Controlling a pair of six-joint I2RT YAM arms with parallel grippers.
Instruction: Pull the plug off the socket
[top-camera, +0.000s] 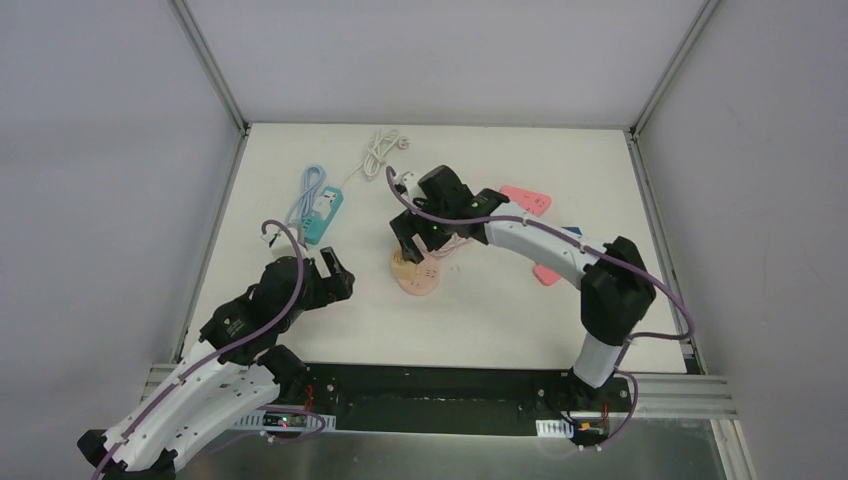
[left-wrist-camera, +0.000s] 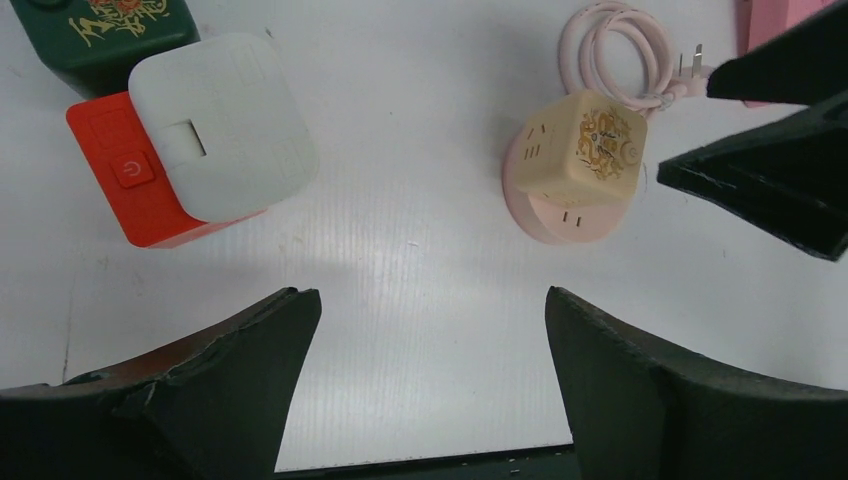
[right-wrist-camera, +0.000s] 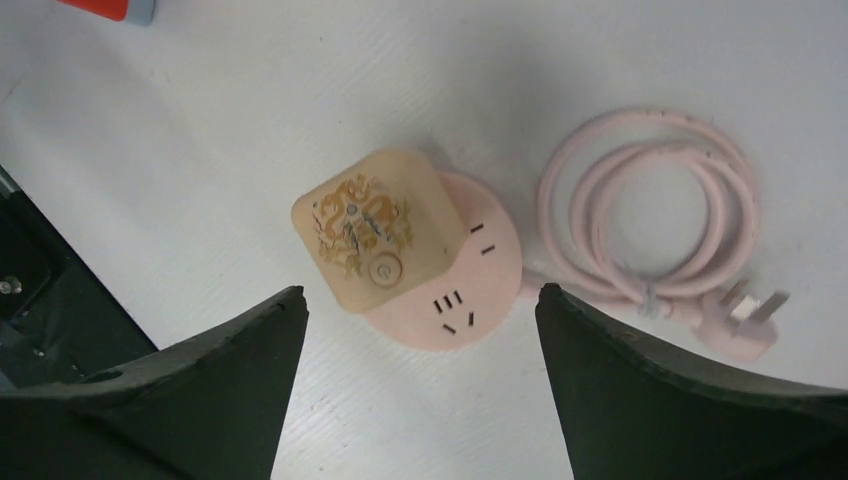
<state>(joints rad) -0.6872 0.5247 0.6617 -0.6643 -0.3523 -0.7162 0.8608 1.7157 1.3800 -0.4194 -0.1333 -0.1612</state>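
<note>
A beige cube plug (right-wrist-camera: 375, 230) with a gold pattern sits plugged into a round pink socket (right-wrist-camera: 470, 300) on the white table. Its pink cord (right-wrist-camera: 650, 210) lies coiled beside it. My right gripper (right-wrist-camera: 420, 330) is open and empty, hovering just above the socket, its fingers on either side of the socket's near edge. In the top view the right gripper (top-camera: 412, 245) partly covers the plug (top-camera: 402, 262) and socket (top-camera: 420, 283). My left gripper (left-wrist-camera: 432, 330) is open and empty, left of the socket (left-wrist-camera: 565, 215) and apart from it.
A red and white cube adapter (left-wrist-camera: 200, 150) and a dark green box (left-wrist-camera: 100, 30) lie near the left gripper. A teal power strip (top-camera: 322, 215) with a blue cable, a white cable (top-camera: 380, 150) and a pink power strip (top-camera: 527, 200) lie farther back.
</note>
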